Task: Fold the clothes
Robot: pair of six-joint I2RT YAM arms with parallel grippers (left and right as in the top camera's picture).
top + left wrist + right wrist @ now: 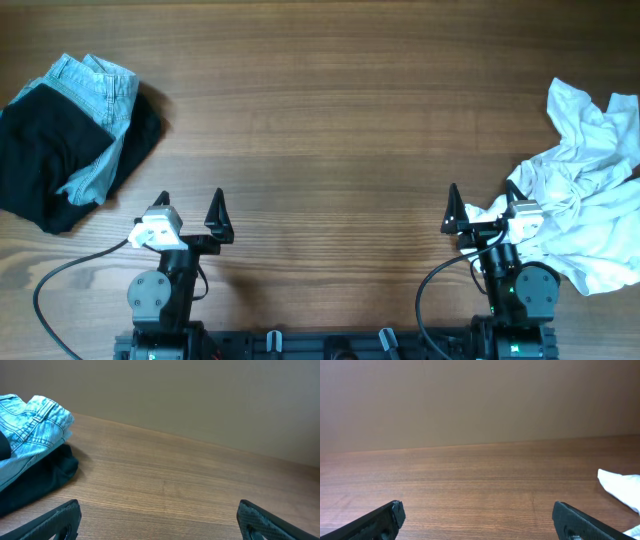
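Overhead looks straight down; wrist views skim the table [330,150].

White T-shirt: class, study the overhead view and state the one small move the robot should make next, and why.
Probably the right gripper should swing right and lower onto the nearest edge of the white T-shirt. The shirt lies crumpled at the right side of the table, beside that arm, and both grippers are open and hold nothing; the left gripper is far from it.

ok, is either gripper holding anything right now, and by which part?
Nothing is held. The left gripper and right gripper are both open, with only table showing between their tips. The crumpled white T-shirt lies beside the right gripper, ungrasped.
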